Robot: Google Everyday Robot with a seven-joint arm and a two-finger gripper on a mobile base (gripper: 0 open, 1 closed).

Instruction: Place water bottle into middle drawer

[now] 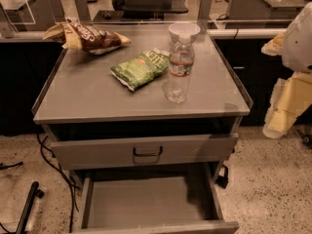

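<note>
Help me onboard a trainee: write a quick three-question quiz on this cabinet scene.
1. Multiple choice: the water bottle stands (a) on the cabinet top, (b) inside the white bowl, (c) on the floor.
2. True or false: the gripper holds the water bottle.
3. Fill in: the middle drawer, below the handled drawer front, is pulled ____.
Key: 1 a; 2 false, the gripper hangs right of the cabinet, apart from the bottle; 3 out.

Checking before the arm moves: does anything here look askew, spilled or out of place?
Only the brown chip bag, which overhangs the cabinet top's back-left corner. The water bottle stands upright, nothing spilled; the middle drawer is open and bare. The gripper is off to the right.
</note>
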